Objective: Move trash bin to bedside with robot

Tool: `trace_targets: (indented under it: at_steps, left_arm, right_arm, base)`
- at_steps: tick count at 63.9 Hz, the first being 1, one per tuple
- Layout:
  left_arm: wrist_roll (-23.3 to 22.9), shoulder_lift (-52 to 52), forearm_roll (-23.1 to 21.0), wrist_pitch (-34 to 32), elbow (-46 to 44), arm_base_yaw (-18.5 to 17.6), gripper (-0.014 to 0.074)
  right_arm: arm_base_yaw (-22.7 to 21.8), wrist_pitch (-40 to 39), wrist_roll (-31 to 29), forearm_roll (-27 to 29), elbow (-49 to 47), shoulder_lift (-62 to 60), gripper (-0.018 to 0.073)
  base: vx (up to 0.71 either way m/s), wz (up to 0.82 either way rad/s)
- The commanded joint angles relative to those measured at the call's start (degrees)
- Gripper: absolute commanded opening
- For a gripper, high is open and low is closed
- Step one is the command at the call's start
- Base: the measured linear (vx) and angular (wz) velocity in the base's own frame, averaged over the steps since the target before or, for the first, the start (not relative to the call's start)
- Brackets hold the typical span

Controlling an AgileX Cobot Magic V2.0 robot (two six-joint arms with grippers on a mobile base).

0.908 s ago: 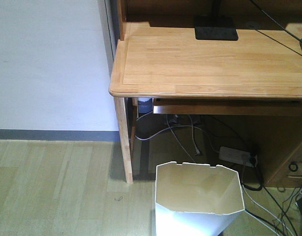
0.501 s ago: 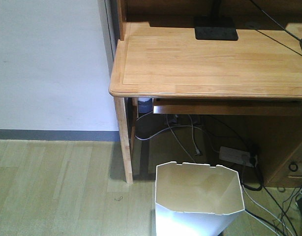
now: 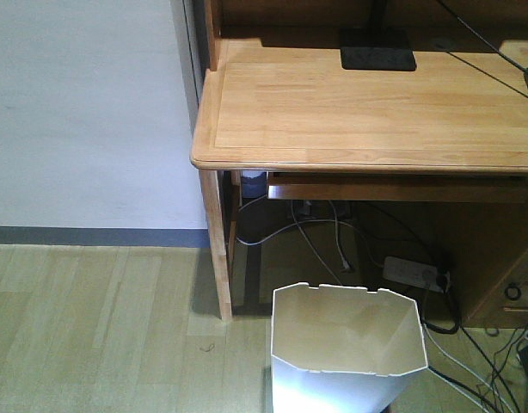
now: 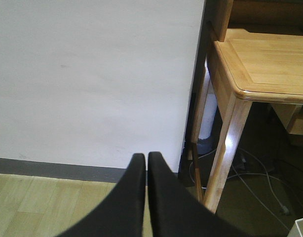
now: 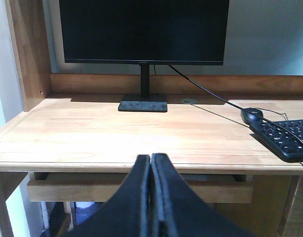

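Left gripper (image 4: pixel 146 160), closed, hangs apart from trash bin (image 3: pixel 348 344).

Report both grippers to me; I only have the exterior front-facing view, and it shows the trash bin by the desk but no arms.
Observer: The left gripper is shut on nothing, facing the white wall beside the desk leg.
Operator: Now give me the right one.
Observer: The right gripper is shut too, holding nothing, pointed at the desk edge below a black monitor.
Operator: List what else sits on that desk.
Observer: A black keyboard lies at its right end with a mouse beside it.
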Motion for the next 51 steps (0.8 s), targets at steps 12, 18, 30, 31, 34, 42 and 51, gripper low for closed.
trace_targets:
  at_steps: [12,18,30,31,34,42,51]
  left_arm:
    - [-0.25,-0.81,-0.13,-3.76,0.19,-0.17,-0.0006]
    - [-0.25,-0.81,-0.13,-3.76,0.19,-0.17,-0.0006]
    - [-0.25,-0.81,-0.13,-3.76,0.19,-0.17,-0.0006]
    - [-0.25,-0.81,-0.13,-3.76,0.19,-0.17,-0.0006]
    - [-0.25,-0.81,-0.13,-3.76,0.19,-0.17,-0.0006]
    - [-0.25,-0.81,-0.13,-3.76,0.19,-0.17,-0.0006]
    - [-0.25,-0.81,-0.13,-3.76,0.19,-0.17,-0.0006]
  right_arm:
    - [-0.08,-4.14,-0.56,-0.82,0.25,-0.62,-0.0005]
    - [-0.08,-6.09,-0.21,-0.76,0.20,-0.62,-0.0005]
    - [-0.08,-8.40,0.28,-0.61,-1.73,-0.40,-0.0005]
    - [-0.08,-8.82,0.16,-0.75,-2.16,-0.13,-0.0005]
    - [-0.08,-9.54,-0.20,-0.83,-3.73,0.89,-0.0005]
    - [-0.08,-9.13,-0.56,-0.83,-9.30,6.95,-0.0005]
    - [-0.08,-5.32,0.01,-0.59,-15.15,16.38,-0.0005]
  base:
    - [0.00,0.00]
    - [0.00,0.00]
    - [0.00,0.00]
    - [0.00,0.00]
    - [0.00,0.00]
    - [0.00,0.00]
    - [0.00,0.00]
